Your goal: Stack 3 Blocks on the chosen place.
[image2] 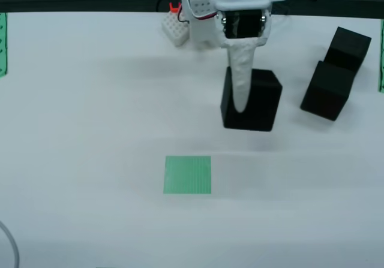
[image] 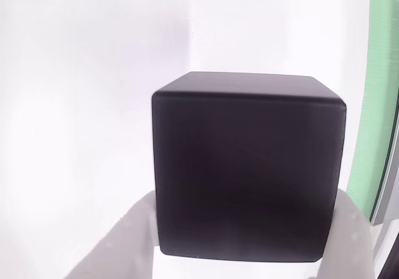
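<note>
A black block (image: 246,166) sits between my two white fingers (image: 124,238) in the view that rides on the gripper, touching both. In the view from above, my gripper (image2: 247,103) is shut on this block (image2: 259,103), right of the table's middle, with one white finger running down its front face. Whether the block is resting on the table or raised just off it cannot be told. Two more black blocks (image2: 327,91) (image2: 347,45) stand close together at the far right, apart from the gripper. The chosen place (image2: 188,174), a small green striped square, lies bare to the lower left of the held block.
A white breadboard (image2: 176,31) lies by the arm's base at the back. Green striped strips sit at the left edge (image2: 2,43) and the right edge (image2: 381,58) (image: 374,92) of the white table. A thin cable (image2: 11,250) curves in at the lower left corner.
</note>
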Robot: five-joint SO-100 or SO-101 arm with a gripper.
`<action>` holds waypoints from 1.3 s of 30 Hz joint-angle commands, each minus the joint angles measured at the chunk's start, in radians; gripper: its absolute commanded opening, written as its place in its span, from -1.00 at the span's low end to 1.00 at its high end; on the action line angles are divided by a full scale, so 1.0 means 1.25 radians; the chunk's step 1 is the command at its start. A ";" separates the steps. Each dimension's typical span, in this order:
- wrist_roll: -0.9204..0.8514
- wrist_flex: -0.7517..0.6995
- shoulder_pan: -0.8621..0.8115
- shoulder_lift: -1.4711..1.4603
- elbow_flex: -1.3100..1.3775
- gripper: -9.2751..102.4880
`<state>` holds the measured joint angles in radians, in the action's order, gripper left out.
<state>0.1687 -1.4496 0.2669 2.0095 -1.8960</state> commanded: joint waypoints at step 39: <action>-0.174 0.156 -0.250 -0.412 0.162 -0.21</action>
<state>-0.0430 -1.2671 -0.0445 1.4910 -1.7242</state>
